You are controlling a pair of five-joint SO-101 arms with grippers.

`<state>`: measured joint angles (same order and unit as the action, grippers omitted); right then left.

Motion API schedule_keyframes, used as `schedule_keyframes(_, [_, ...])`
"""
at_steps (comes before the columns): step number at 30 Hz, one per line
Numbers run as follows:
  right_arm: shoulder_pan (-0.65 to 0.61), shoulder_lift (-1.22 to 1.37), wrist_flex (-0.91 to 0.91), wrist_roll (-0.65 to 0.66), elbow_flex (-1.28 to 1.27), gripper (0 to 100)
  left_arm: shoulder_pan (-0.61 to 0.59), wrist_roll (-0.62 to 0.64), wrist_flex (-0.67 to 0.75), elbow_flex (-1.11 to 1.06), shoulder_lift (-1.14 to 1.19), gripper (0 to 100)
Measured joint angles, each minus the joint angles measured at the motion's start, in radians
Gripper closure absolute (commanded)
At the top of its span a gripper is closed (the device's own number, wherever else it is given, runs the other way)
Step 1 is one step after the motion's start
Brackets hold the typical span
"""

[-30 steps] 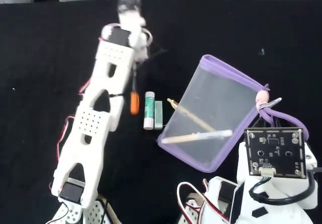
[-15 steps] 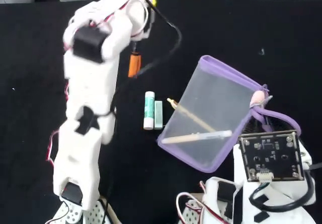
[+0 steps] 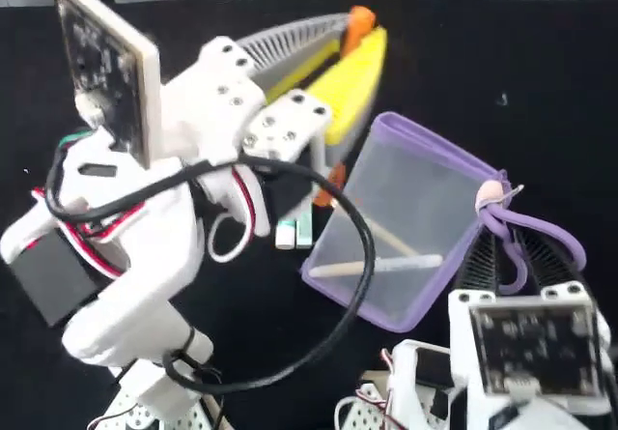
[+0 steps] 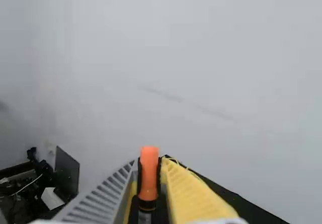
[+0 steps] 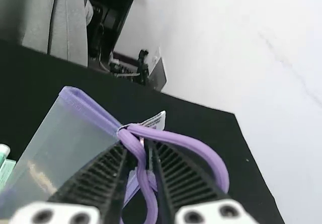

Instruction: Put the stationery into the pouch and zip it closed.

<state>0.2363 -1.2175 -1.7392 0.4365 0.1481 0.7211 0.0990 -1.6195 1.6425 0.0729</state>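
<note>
Holding the pen [image 3: 361, 16] clenched between its jaws, our left gripper [image 3: 359, 39] stands high over the table [image 3: 541, 72], just beyond the far, purple-edged side of the pouch [image 3: 415, 208]. The pen's long axis runs across the jaws, with one orange end showing above the fingertips and the other hanging below, as the left wrist and high views show. We judge that the pen must come down and tip over before it can slide in through that far edge, which we take for the mouth.

Our right gripper [image 3: 502, 256] sits at the near right corner of the pouch, jaws closed on the purple strap [image 3: 541, 232], which loops out past them [image 5: 191, 148]. That anchors the pouch. Two thin sticks [image 3: 377, 266] already lie inside it.

On the cloth just beside the pouch's left edge lie a glue stick [image 3: 286, 235] and a pale green eraser [image 3: 305, 229], side by side and partly hidden under the left arm. They are nearer the left arm than the right. The left arm's cable hangs across the pouch corner and could snag on the way down.
</note>
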Motion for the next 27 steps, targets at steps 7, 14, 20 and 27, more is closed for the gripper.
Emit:
schedule_keyframes(7, [-0.124,-0.038,0.000,-0.040,0.032,98.6,0.038,0.000,0.071,0.000,-0.002,97])
schedule_keyframes(14, [-0.226,-0.123,0.000,-0.074,0.044,98.6,0.043,0.000,0.078,0.002,0.051,97])
schedule_keyframes(20, [-0.269,-0.167,0.000,-0.077,0.044,98.6,0.046,0.000,0.092,0.000,0.135,97])
schedule_keyframes(27, [-0.276,-0.201,0.000,-0.077,0.046,98.6,-0.038,0.000,0.176,0.000,0.261,97])
